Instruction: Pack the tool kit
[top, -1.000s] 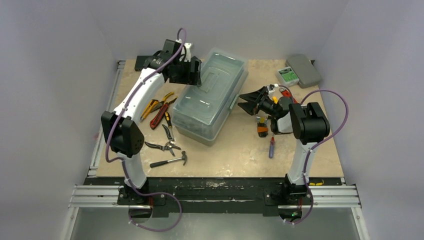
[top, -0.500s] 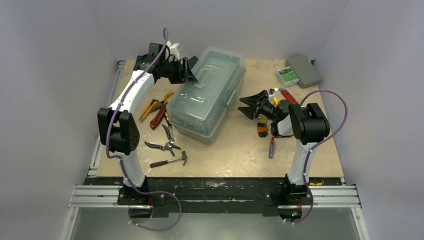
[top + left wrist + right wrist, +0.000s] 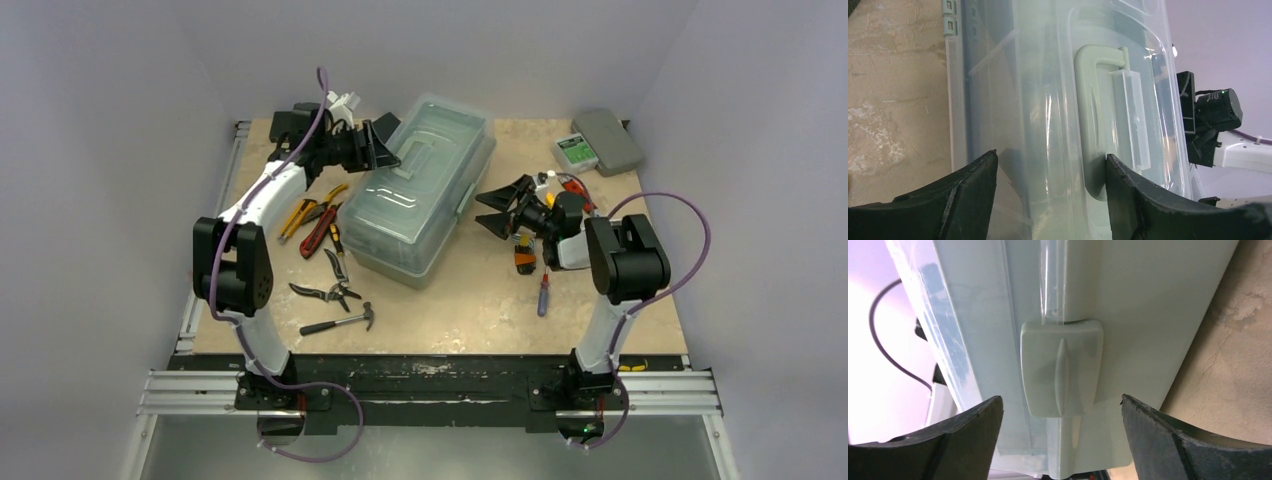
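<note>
The sage-green toolbox (image 3: 425,190) with its translucent lid lies closed, slantwise mid-table. My left gripper (image 3: 388,152) is open at the middle of the box's left long side, its fingers spread over the lid (image 3: 1048,100) beside the top handle (image 3: 1095,120); contact is not discernible. My right gripper (image 3: 492,210) is open beside the box's right long side, its fingers straddling the front latch (image 3: 1062,367) without touching it. Left of the box lie loose tools: a yellow knife (image 3: 297,215), a red utility knife, snips (image 3: 325,293) and a hammer (image 3: 340,320). A screwdriver (image 3: 543,293) lies to the right.
A flat grey case (image 3: 610,140) and a small green-labelled box (image 3: 574,150) sit at the back right corner. More small tools (image 3: 524,258) lie under the right wrist. The table edge rail (image 3: 430,390) runs along the near side.
The left gripper turned but stayed at the box's left long side. The right gripper's jaws spread wider by the latch.
</note>
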Tool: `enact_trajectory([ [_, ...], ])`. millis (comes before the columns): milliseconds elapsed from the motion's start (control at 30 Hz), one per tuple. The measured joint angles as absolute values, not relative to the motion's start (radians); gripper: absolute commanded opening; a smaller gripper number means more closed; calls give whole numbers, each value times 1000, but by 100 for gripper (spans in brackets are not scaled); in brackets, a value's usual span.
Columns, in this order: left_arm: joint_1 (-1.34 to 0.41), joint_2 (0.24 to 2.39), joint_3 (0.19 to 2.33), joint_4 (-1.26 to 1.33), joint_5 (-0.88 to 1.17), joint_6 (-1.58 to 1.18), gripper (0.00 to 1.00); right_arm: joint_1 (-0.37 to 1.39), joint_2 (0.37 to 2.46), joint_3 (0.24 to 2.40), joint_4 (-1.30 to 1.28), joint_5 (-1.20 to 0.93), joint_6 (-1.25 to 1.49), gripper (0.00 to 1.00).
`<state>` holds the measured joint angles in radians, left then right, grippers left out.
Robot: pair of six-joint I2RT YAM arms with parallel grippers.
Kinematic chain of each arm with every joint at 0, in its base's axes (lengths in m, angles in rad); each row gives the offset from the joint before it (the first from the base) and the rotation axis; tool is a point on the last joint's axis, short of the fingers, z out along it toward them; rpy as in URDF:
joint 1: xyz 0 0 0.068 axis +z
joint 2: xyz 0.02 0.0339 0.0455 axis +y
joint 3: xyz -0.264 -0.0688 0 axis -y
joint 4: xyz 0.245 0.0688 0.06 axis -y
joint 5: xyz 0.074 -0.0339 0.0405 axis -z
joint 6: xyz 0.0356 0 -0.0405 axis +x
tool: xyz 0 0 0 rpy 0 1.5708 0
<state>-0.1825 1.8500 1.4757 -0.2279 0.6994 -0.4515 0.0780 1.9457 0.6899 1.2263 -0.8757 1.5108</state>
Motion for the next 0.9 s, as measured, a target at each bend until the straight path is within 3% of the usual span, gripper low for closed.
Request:
enact_trajectory([
  [67, -175, 1850, 1467, -212, 706, -456, 22, 81, 1894, 696, 1125, -868, 1435, 99],
  [267, -127, 1859, 1462, -197, 738, -480, 22, 86, 1753, 761, 756, -772, 1175, 99],
  [400, -97, 1876, 1472, -198, 764, -493, 22, 86, 1723, 771, 639, -715, 1086, 99],
  [900, -54, 1913, 1495, -205, 815, -513, 22, 183, 1903, 816, 647, -679, 1092, 98],
])
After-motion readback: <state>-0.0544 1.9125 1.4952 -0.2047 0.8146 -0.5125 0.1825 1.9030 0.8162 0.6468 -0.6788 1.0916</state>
